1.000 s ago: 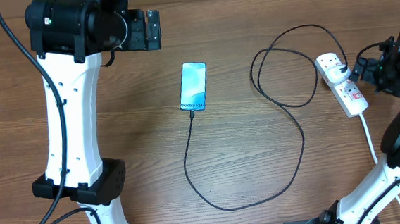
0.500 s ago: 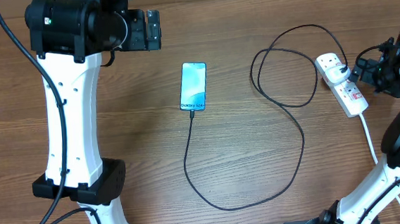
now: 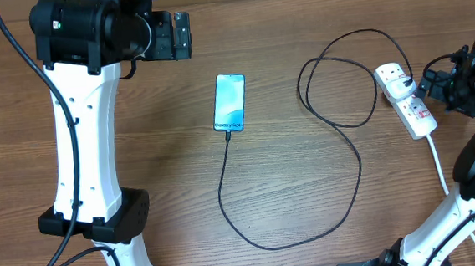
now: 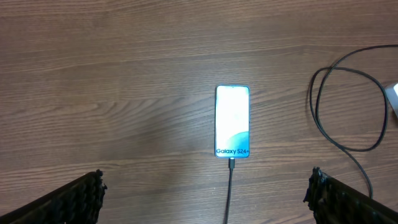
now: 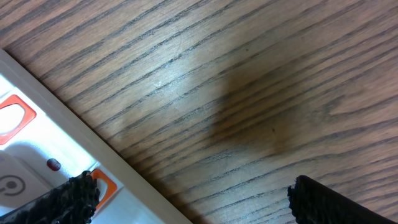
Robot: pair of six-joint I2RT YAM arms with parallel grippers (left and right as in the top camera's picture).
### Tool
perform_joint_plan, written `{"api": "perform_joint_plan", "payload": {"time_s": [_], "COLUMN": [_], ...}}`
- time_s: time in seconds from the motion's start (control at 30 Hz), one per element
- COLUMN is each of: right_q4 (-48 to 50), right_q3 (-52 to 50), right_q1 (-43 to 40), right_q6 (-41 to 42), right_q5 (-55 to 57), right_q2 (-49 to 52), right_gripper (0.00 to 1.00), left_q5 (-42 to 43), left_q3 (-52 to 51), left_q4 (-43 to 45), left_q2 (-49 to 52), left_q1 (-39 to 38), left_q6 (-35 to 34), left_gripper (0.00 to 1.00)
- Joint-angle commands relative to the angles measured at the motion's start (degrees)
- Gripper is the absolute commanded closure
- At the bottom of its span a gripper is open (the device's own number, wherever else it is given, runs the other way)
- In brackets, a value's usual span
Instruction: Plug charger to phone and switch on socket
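Overhead, the phone (image 3: 229, 102) lies flat and face up just to the 12 o'clock side of the table's (image 3: 155, 155) centre, its screen lit. The charger (image 3: 352, 154) meets the phone's 6 o'clock edge, and its tip appears seated there. From there the cable sweeps round through 6 o'clock, climbs towards 3 o'clock and coils near 1 o'clock before reaching the socket (image 3: 405, 100) at the 3 o'clock edge of the table. A white plug appears to sit in the socket. The left gripper (image 4: 208, 199) hangs above the phone with jaws spread wide and holds nothing. The right gripper (image 5: 199, 202) is low beside the socket, jaws likewise wide apart and empty. Its wrist view shows red switch (image 5: 12, 115) faces on the white casing, but whether any is on cannot be told. Judgement: only the switching appears outstanding. The rocker is small and stiff, best pressed straight down on its raised end with one fingertip. The socket is light plastic on smooth wood and will likely skid under a sideways push. The cable is limp and light, and dragging it could pull the slick, glass-faced phone. Should reseating be needed, grip the rigid connector moulding rather than the cable.
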Motion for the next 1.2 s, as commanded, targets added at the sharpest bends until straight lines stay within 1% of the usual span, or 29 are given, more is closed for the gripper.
{"api": "perform_joint_plan", "payload": {"time_s": [0.0, 0.5, 0.63, 0.97, 1.17], "right_q4": [-1.09, -1.81, -2.43, -2.80, -6.56], "right_q3": [-1.44, -1.44, -1.44, -1.36, 1.64], "right_q1": [0.26, 0.26, 0.26, 0.26, 0.26], "right_q6": [-2.10, -2.51, -5.25, -4.98, -2.89], "right_q5": [-2.73, -2.89, -4.76, -4.76, -4.31], "right_q2": [0.26, 0.26, 0.26, 0.24, -2.08], "right_gripper": [0.00, 0.00, 0.00, 0.00, 0.00], "left_q5": [-1.01, -1.01, -1.01, -1.01, -1.01], "left_q3": [0.00, 0.00, 0.00, 0.00, 0.00], "left_q4": [-0.11, -0.11, -0.11, -0.11, -0.11], "left_q2": [-0.22, -0.22, -0.22, -0.22, -0.22], "left_q1": [0.24, 0.24, 0.24, 0.24, 0.24], "left_q6": [-0.98, -0.98, -0.98, -0.98, -0.98], "left_gripper": [0.01, 0.00, 0.00, 0.00, 0.00]}}
